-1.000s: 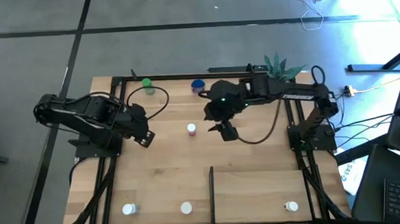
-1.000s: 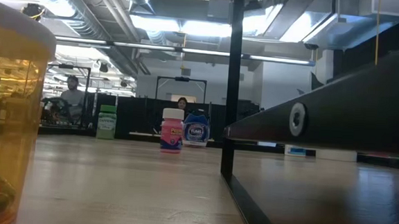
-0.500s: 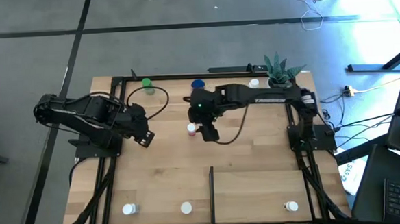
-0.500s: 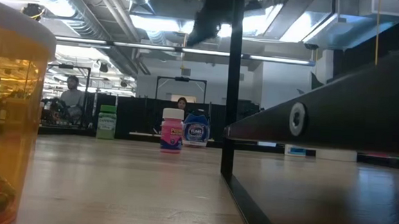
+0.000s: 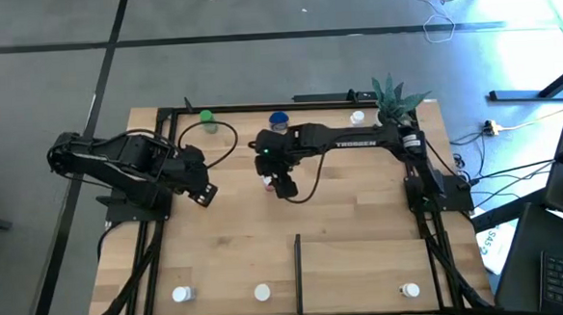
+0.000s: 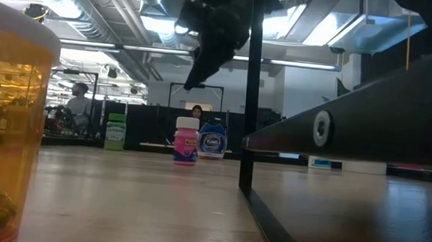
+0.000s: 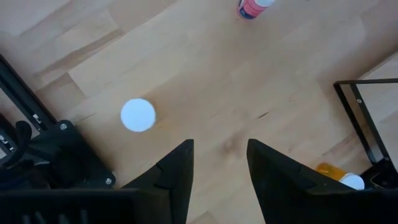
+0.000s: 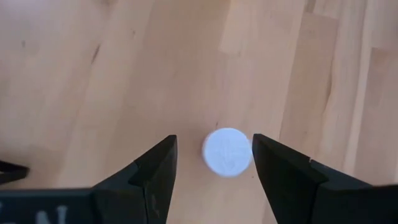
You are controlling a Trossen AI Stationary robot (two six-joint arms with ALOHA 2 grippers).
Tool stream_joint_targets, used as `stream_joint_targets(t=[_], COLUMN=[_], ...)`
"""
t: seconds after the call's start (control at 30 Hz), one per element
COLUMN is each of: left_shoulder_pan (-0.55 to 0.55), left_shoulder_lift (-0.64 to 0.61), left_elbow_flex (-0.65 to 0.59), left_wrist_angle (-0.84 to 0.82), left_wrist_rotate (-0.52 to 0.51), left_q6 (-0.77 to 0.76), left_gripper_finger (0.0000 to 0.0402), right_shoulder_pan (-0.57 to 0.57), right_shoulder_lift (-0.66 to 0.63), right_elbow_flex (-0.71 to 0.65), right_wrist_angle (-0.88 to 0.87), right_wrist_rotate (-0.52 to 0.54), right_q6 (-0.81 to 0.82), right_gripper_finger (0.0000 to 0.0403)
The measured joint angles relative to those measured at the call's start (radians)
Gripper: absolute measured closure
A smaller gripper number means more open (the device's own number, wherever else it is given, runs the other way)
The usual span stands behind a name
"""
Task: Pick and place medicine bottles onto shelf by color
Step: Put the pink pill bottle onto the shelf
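Right arm has swung across the desk [image 5: 362,221] toward the middle since a second ago; it was nearer the potted green plant [image 5: 394,96], now the right gripper [image 5: 280,185] sits directly above the small pink medicine bottle with a white cap [image 5: 268,182]. Right gripper is spread, nothing grasped: in the right wrist view the white cap [image 8: 227,151] lies between the two dark fingers [image 8: 153,168], closer to one of them, no contact visible. In the low view the gripper [image 6: 196,78] hangs above the pink bottle [image 6: 186,140], clear gap between them. Left arm unchanged, parked at the desk's left edge, left gripper [image 5: 204,192] parted and empty over bare wood, well apart from the pink bottle.

Just behind the pink bottle: wider blue bottle [image 5: 279,121]. Further along the back rail from it, green bottle [image 5: 205,117]; a white-capped bottle [image 5: 358,118] beside the plant. Short thin black divider bar [image 5: 298,263] stands on the light wood plank shelf [image 5: 365,269] in front of the pink bottle. Three white-capped bottles along the front edge: two [image 5: 181,295] [image 5: 262,293] left of the divider, one [image 5: 410,290] right of it. An amber orange bottle [image 6: 5,123] fills the low view's near side.
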State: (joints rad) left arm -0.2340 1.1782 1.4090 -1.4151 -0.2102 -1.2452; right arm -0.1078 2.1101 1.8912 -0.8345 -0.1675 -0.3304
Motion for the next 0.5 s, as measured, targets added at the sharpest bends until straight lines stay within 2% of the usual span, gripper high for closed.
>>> stream_joint_targets(t=[0.17, 0.5], left_shoulder_pan=[0.000, 0.000], left_shoulder_lift=[0.000, 0.000], left_elbow_flex=[0.000, 0.000], left_wrist_angle=[0.002, 0.024], left_wrist_rotate=[-0.046, -0.058], left_q6=[0.113, 0.288], left_gripper_finger=[0.0258, 0.0258], right_shoulder_pan=[-0.001, -0.001], right_shoulder_lift=[0.001, 0.000], right_elbow_flex=[0.000, 0.000], right_wrist_angle=[0.005, -0.003], right_wrist_rotate=[-0.001, -0.002], right_q6=[-0.014, 0.012], right_gripper_finger=[0.0192, 0.0192])
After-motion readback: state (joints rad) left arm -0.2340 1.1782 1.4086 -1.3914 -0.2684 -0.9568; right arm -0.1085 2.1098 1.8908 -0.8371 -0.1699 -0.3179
